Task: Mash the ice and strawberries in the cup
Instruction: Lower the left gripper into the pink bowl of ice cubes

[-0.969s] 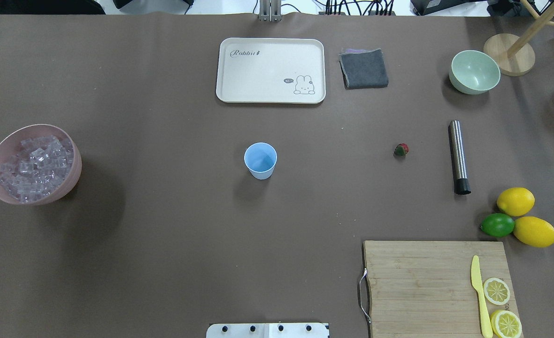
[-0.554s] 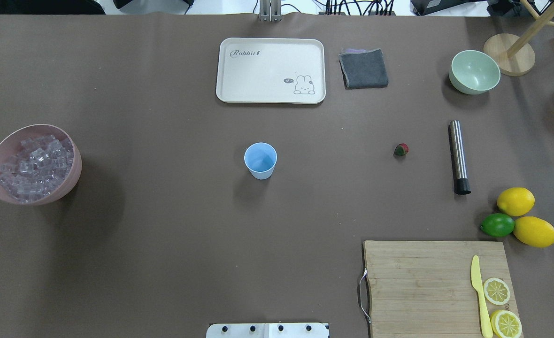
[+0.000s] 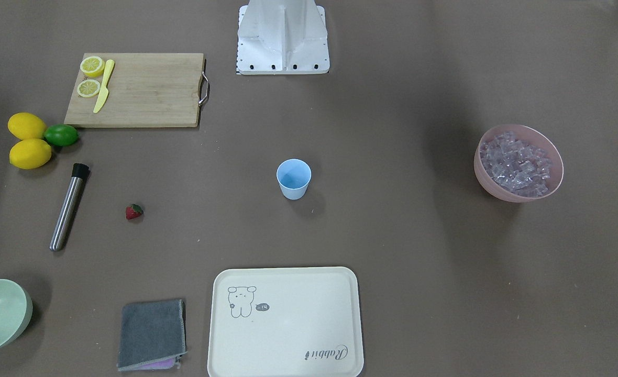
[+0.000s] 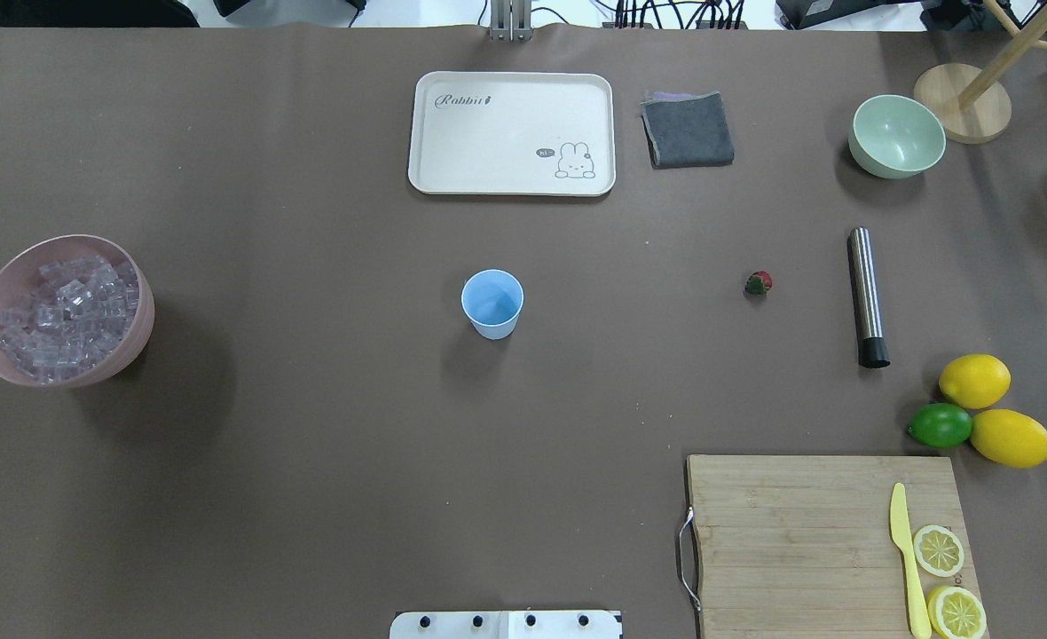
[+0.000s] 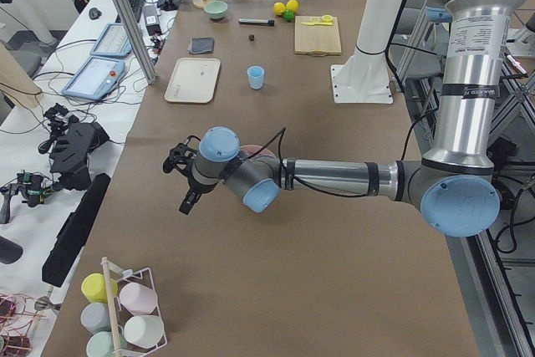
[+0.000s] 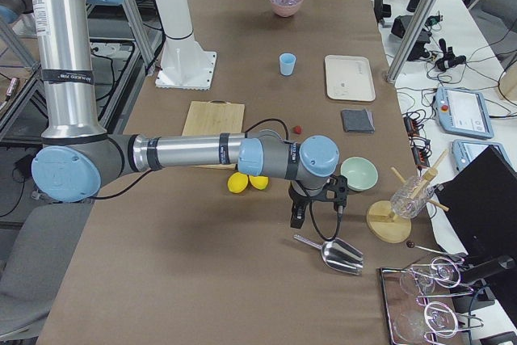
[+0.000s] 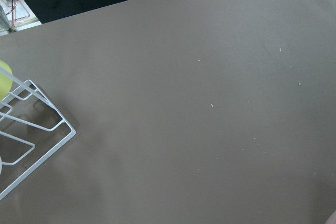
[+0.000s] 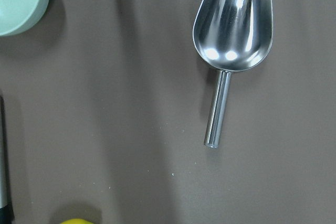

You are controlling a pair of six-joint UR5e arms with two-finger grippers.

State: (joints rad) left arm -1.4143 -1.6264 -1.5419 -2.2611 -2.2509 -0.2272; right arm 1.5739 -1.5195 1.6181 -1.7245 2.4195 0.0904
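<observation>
The light-blue cup (image 4: 492, 303) stands upright mid-table, also in the front view (image 3: 294, 178); I see nothing in it. The red strawberry (image 4: 758, 283) lies on the table to its right. The ice (image 4: 64, 311) fills a pink bowl (image 4: 137, 333) at the far left. My left gripper (image 5: 185, 202) shows only in the left side view, beyond the pink bowl's end of the table; it is open. My right gripper (image 6: 317, 212) shows only in the right side view, above a metal scoop (image 6: 335, 254); it is open.
A steel muddler (image 4: 867, 295) lies right of the strawberry. A pale green bowl (image 4: 896, 135), grey cloth (image 4: 688, 130) and cream tray (image 4: 512, 133) sit at the far side. Two lemons and a lime (image 4: 940, 425) lie beside a cutting board (image 4: 799, 532). The scoop (image 8: 233, 24) lies under the right wrist.
Nothing on the table has moved. The shadow beside the pink bowl has shrunk slightly.
</observation>
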